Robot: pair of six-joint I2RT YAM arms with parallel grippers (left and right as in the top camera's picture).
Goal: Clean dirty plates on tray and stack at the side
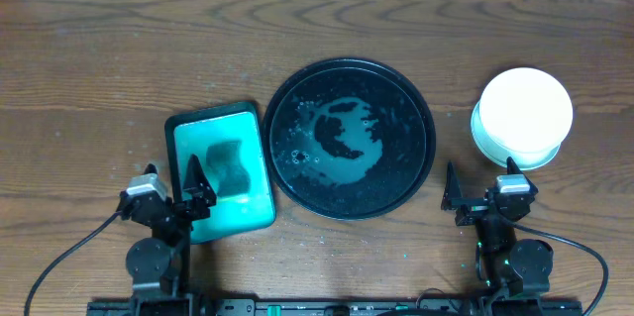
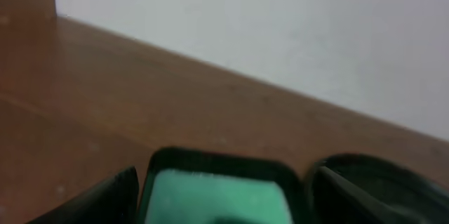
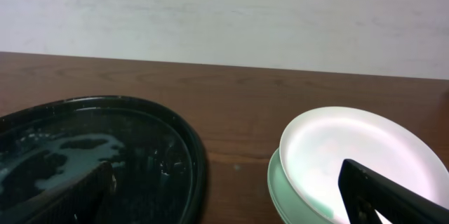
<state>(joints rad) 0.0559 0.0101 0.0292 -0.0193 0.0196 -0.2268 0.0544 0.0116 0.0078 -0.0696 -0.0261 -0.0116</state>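
The black tray [image 1: 421,162] sits mid-table with teal-white smears and droplets on it and no plate on it. It also shows in the right wrist view [image 3: 193,161] and in the left wrist view [image 2: 382,169]. The plates are stacked at the right. The white plate [image 1: 525,106] lies on top, slightly offset, with a mint green plate [image 1: 530,160] showing under it. Both show in the right wrist view, white [image 3: 351,143] over green [image 3: 279,182]. My right gripper [image 1: 482,185] [image 3: 231,199] is open and empty in front of the stack. My left gripper [image 1: 173,179] [image 2: 221,203] is open and empty over the teal sponge tray's near end.
A teal rectangular sponge tray [image 1: 183,128] with a dark rim lies left of the black tray, with a teal sponge [image 1: 230,162] in it. It also shows in the left wrist view [image 2: 217,159]. A pale wall runs behind the table's far edge.
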